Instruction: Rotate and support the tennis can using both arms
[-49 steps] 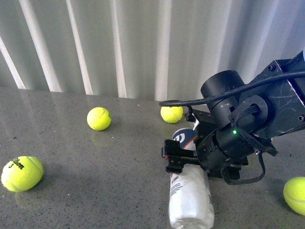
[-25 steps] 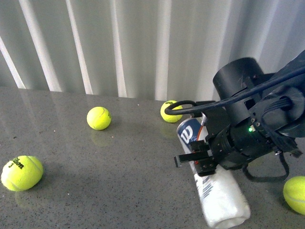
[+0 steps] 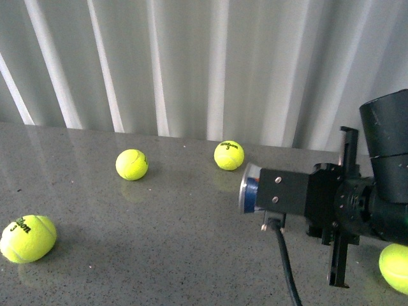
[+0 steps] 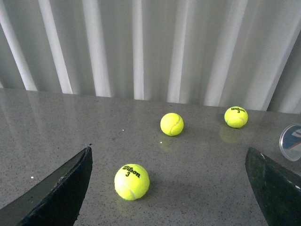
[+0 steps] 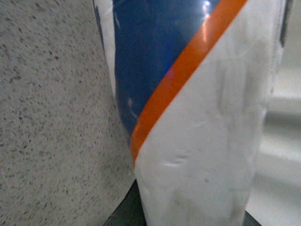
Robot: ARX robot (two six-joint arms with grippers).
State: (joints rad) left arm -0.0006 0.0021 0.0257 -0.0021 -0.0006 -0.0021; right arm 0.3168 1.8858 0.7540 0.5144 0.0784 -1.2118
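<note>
In the front view, my right gripper (image 3: 280, 191) is clamped round the tall, white-labelled plastic tennis can (image 3: 249, 189). Only its silver metal rim end shows past my jaws, pointing toward my left. The can lies roughly level near the right side of the grey speckled tabletop (image 3: 159, 248). It looks lifted clear of the surface, though I cannot be sure. My left arm is out of this view. A yellow-green felt tennis ball (image 3: 229, 155) sits just beyond the rim, near the white pleated curtain (image 3: 191, 64). A second ball (image 3: 395, 268) lies below my right arm.

In the left wrist view, my left gripper (image 4: 168, 160) has its jaws wide apart with nothing between them. The can's round rim end (image 4: 290, 142) shows at the picture's edge, well apart from them, so the can has no second support yet.

In the right wrist view, the can's label (image 5: 197, 117) fills the picture in navy, an orange stripe and white, with the tabletop (image 5: 51, 117) beside it. My jaws barely show here.

I judge slipping to be the main risk. The wall is smooth and I have only one grip, so turning the can could make it twist or slide out. Squeezing harder might dent the thin plastic. As my left arm comes across, it could knock the rim or scatter the balls.
</note>
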